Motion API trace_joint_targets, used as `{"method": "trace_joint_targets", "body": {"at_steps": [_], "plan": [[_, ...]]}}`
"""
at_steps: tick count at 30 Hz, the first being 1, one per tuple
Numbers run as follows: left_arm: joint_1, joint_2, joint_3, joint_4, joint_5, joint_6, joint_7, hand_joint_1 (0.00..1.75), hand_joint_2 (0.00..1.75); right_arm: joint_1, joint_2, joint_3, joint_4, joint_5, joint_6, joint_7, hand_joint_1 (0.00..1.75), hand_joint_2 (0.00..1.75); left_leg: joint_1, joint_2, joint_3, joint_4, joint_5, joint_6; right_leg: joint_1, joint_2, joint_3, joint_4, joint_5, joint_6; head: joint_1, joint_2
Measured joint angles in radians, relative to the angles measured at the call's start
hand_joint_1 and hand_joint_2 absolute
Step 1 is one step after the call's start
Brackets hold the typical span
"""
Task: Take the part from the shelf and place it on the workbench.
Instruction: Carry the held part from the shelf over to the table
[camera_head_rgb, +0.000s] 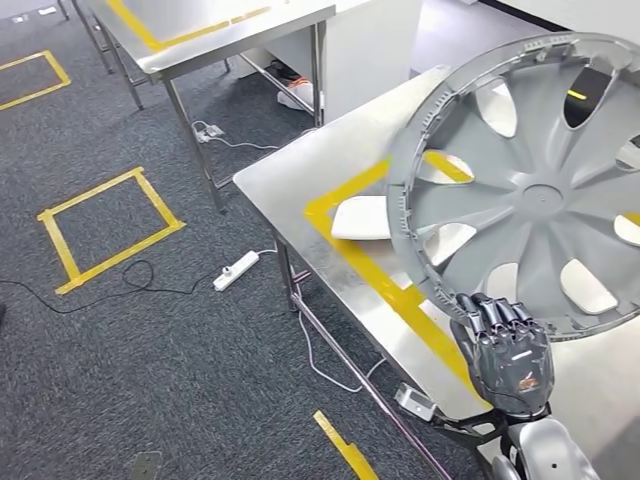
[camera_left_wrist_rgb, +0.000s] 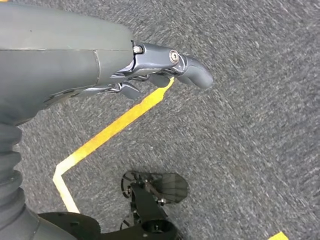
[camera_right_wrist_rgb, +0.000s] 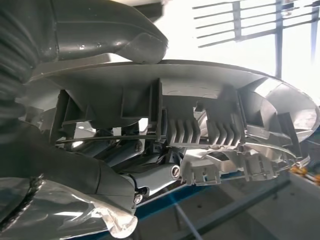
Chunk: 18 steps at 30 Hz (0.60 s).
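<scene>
The part is a large grey plastic wheel cover (camera_head_rgb: 528, 190) with spoke cut-outs, held tilted above the steel workbench (camera_head_rgb: 332, 170). My right hand (camera_head_rgb: 512, 352) grips its lower rim, fingers curled over the edge. In the right wrist view the wheel cover (camera_right_wrist_rgb: 211, 95) is seen edge-on, its ribbed clips facing the camera, with my right hand (camera_right_wrist_rgb: 124, 172) clamped on the rim, thumb on one face and fingers on the other. My left hand (camera_left_wrist_rgb: 158, 70) hangs over the grey carpet with fingers stretched out and nothing in it.
Yellow tape (camera_head_rgb: 377, 270) marks a zone on the workbench under the cover. A second steel table (camera_head_rgb: 219, 40) stands farther back. A white power strip (camera_head_rgb: 235, 270) and cables lie on the carpet by the bench leg. Yellow floor squares (camera_head_rgb: 109, 225) mark the carpet to the left.
</scene>
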<state>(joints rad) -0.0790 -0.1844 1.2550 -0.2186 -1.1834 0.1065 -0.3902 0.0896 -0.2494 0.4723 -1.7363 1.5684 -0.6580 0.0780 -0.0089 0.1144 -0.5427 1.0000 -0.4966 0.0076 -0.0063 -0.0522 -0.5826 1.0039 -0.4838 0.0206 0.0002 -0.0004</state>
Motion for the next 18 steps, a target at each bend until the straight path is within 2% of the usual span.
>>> {"method": "trace_joint_targets", "body": {"at_steps": [1, 3, 4, 5, 6, 7, 8, 9, 11, 12, 13, 14, 15, 16, 18], "plan": [[-0.002, 0.0, 0.0, 0.0, 0.0, 0.0, 0.0, 0.0, 1.75, 0.003, 0.0, -0.002, -0.002, 0.0, 0.0, -0.001, 1.75, 1.75, 0.002, -0.009, 0.0, 0.006, -0.008, -0.005, -0.001, 0.011, -0.001, 0.0, 0.002, -0.005, -0.001, 0.0], [-0.003, -0.001, 0.0, 0.0, 0.0, 0.0, 0.001, 0.0, 1.75, 0.003, 0.0, -0.003, -0.005, 0.0, 0.002, -0.002, 1.75, 1.75, 0.009, -0.057, -0.023, 0.068, -0.053, -0.016, -0.005, 0.032, -0.001, -0.002, 0.006, -0.018, -0.003, 0.0], [-0.002, -0.001, 0.0, 0.0, 0.0, 0.0, 0.001, 0.0, 1.75, 0.002, 0.0, -0.003, -0.007, -0.001, 0.002, -0.002, 1.75, 1.75, 0.011, -0.085, -0.049, 0.131, -0.087, -0.018, -0.005, 0.044, -0.002, -0.002, 0.007, -0.022, -0.004, 0.0], [-0.001, -0.001, 0.0, 0.0, 0.0, 0.0, 0.001, 0.0, 1.75, 0.002, 0.0, -0.003, -0.007, -0.001, 0.003, -0.003, 1.75, 1.75, 0.012, -0.099, -0.081, 0.203, -0.12, -0.019, -0.004, 0.056, -0.003, -0.001, 0.008, -0.025, -0.004, 0.0], [0.001, -0.002, 0.0, 0.0, 0.0, -0.001, 0.002, 0.0, 1.75, 0.001, 0.0, -0.003, -0.007, -0.001, 0.004, -0.003, 1.75, 1.75, 0.012, -0.104, -0.108, 0.263, -0.14, -0.018, -0.003, 0.07, -0.003, -0.001, 0.009, -0.026, -0.004, 0.0], [0.002, -0.002, 0.0, 0.0, 0.0, -0.001, 0.003, 0.0, 1.75, 0.002, 0.0, -0.003, -0.007, 0.0, 0.005, -0.004, 1.75, 1.75, 0.012, -0.107, -0.124, 0.293, -0.142, -0.016, -0.002, 0.084, -0.004, -0.001, 0.01, -0.027, -0.004, 0.0], [0.003, -0.003, 0.0, 0.0, 0.0, -0.001, 0.003, 0.0, 1.75, 0.003, 0.0, -0.003, -0.007, 0.0, 0.006, -0.005, 1.75, 1.75, 0.011, -0.109, -0.121, 0.284, -0.124, -0.012, 0.0, 0.099, -0.004, 0.0, 0.011, -0.027, -0.004, 0.0], [0.003, -0.003, 0.0, 0.0, 0.0, -0.001, 0.003, 0.0, 1.75, 0.003, 0.0, -0.003, -0.007, 0.0, 0.006, -0.005, 1.75, 1.75, 0.011, -0.116, -0.102, 0.238, -0.09, -0.006, 0.0, 0.114, -0.003, 0.0, 0.011, -0.027, -0.004, 0.0], [0.002, -0.002, 0.0, 0.0, 0.0, -0.001, 0.003, 0.0, 1.75, 0.002, 0.0, -0.003, -0.008, 0.0, 0.006, -0.005, 1.75, 1.75, 0.011, -0.159, -0.043, 0.101, -0.019, 0.01, 0.002, 0.14, -0.005, 0.001, 0.014, -0.024, -0.003, 0.0], [0.002, -0.001, 0.0, 0.0, 0.0, -0.001, 0.003, 0.0, 1.75, 0.002, 0.0, -0.003, -0.009, 0.0, 0.006, -0.005, 1.75, 1.75, 0.011, -0.181, -0.021, 0.049, -0.002, 0.015, 0.001, 0.151, -0.008, 0.002, 0.016, -0.021, -0.003, 0.0], [0.002, 0.0, 0.0, 0.0, 0.0, -0.001, 0.004, 0.0, 1.75, 0.002, 0.0, -0.003, -0.01, 0.0, 0.006, -0.005, 1.75, 1.75, 0.01, -0.197, -0.009, 0.021, 0.004, 0.019, -0.002, 0.163, -0.013, 0.002, 0.019, -0.016, -0.003, 0.0], [0.002, 0.0, 0.0, 0.0, 0.0, -0.001, 0.004, 0.0, 1.75, 0.002, 0.0, -0.003, -0.01, 0.0, 0.006, -0.005, 1.75, 1.75, 0.009, -0.199, -0.006, 0.012, 0.002, 0.02, -0.004, 0.174, -0.017, 0.001, 0.022, -0.01, -0.003, 0.0], [0.001, -0.002, 0.0, 0.0, 0.0, -0.001, 0.004, 0.0, 1.75, 0.003, 0.0, -0.003, -0.011, 0.0, 0.006, -0.005, 1.75, 1.75, 0.01, -0.188, -0.005, 0.005, 0.004, 0.02, -0.006, 0.185, -0.022, -0.001, 0.026, -0.003, -0.003, 0.0], [0.0, -0.004, 0.0, 0.0, 0.0, -0.001, 0.004, 0.0, 1.75, 0.005, 0.0, -0.004, -0.011, 0.0, 0.007, -0.004, 1.75, 1.75, 0.011, -0.175, -0.005, -0.001, 0.008, 0.021, -0.006, 0.181, -0.029, 0.001, 0.025, 0.003, -0.003, 0.0], [-0.002, -0.006, 0.0, 0.0, 0.0, -0.001, 0.004, 0.0, 1.75, 0.005, -0.001, -0.004, -0.014, 0.0, 0.012, -0.006, 1.75, 1.75, 0.016, -0.148, -0.003, -0.015, 0.017, 0.027, -0.001, 0.131, -0.058, 0.045, -0.006, 0.01, 0.003, 0.0]]}}
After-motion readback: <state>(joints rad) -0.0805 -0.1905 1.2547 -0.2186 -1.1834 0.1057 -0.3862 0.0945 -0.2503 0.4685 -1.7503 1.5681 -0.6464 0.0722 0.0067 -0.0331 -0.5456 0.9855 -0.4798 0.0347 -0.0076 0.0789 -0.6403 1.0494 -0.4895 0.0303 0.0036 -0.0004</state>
